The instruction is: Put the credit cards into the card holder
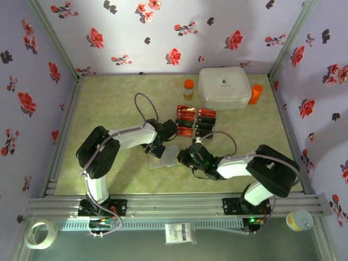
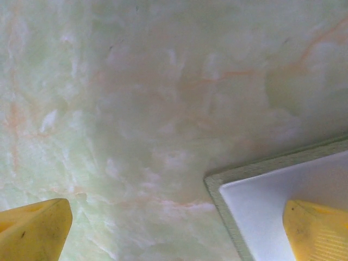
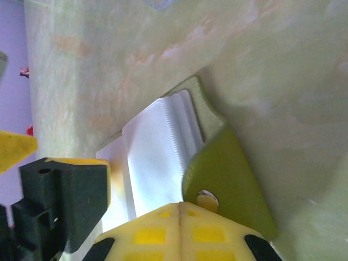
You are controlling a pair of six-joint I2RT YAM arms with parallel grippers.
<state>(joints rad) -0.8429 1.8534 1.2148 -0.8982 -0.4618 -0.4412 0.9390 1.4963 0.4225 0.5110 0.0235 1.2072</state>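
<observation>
The credit cards [image 1: 196,120], red and black, lie in rows behind both arms. The card holder [image 1: 169,156] lies open at mid-table with its pale sleeves [image 3: 157,157] facing up. My right gripper [image 3: 180,209] is shut on the edge of its olive-green flap [image 3: 231,174], which stands tilted off the table. My left gripper [image 2: 174,234] is open, low over the holder's left corner [image 2: 217,182]. One yellow finger [image 2: 318,228] is above the white sleeve and the other [image 2: 32,231] above bare table. From above, the left gripper [image 1: 156,149] and right gripper [image 1: 191,156] flank the holder.
A large white rounded box [image 1: 224,87] stands at the back right, between an orange-capped bottle [image 1: 188,88] and an orange bottle [image 1: 255,93]. Flowered walls close in the table. A tape roll [image 1: 42,232] lies outside the front rail.
</observation>
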